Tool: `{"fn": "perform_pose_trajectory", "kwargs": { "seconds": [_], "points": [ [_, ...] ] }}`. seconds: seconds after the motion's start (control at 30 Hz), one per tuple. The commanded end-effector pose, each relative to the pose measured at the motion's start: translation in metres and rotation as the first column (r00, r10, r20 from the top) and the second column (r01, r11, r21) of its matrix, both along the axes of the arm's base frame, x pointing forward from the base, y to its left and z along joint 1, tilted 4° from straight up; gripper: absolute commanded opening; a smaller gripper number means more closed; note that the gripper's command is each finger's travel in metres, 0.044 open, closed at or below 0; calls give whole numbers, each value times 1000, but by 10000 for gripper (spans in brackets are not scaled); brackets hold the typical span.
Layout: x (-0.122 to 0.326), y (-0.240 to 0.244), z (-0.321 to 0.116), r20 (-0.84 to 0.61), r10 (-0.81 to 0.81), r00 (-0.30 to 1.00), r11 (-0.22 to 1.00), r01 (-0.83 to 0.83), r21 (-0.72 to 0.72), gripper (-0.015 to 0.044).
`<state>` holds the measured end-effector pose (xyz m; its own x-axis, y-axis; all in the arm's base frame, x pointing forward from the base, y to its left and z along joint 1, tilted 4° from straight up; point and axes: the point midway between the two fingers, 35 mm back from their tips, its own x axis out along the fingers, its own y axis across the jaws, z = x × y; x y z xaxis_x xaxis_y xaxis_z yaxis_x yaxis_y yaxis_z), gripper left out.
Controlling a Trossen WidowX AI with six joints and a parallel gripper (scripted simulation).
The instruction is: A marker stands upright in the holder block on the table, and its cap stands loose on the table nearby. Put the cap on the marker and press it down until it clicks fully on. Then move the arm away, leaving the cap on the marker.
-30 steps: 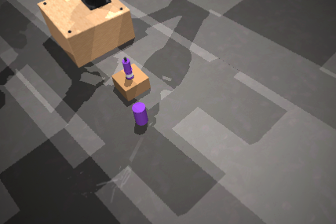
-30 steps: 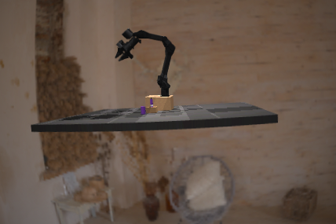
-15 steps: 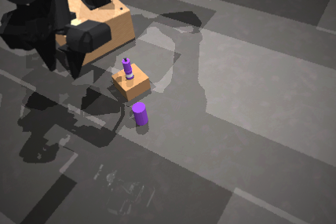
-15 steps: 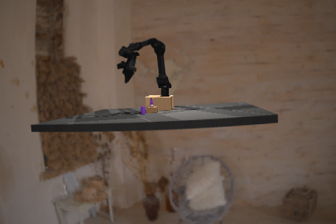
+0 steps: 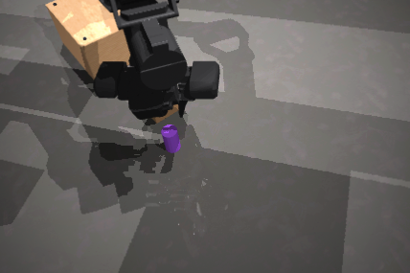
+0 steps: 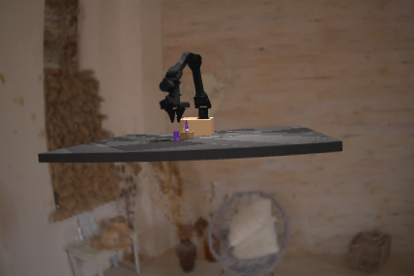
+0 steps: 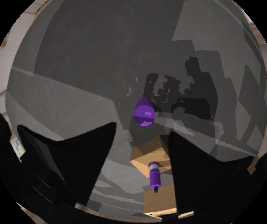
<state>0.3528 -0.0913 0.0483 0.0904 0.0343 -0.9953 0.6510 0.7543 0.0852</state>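
Observation:
The purple cap stands on the table just in front of the holder block. The small wooden holder block is partly hidden by the arm in the top view. The purple marker stands upright in it, uncapped, and is hidden in the top view. My gripper is open and empty, pointing down above the cap. In the wrist view the cap shows a little beyond the gap between the fingertips, and the marker shows near the right finger.
A large wooden block under the arm's base stands behind the holder block. The arm reaches over the holder and marker. The table's front edge shows in the exterior view.

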Motion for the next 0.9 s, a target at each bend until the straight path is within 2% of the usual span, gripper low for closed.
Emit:
{"fn": "perform_pose_trajectory", "kwargs": {
  "seconds": [0.0, 0.87],
  "points": [
    [-2, 2, -14, -15, 7, 1000, 1000, -7, 10, 246],
    [3, 2, -59, -15, 7, 1000, 1000, -7, 10, 246]
  ]
}}
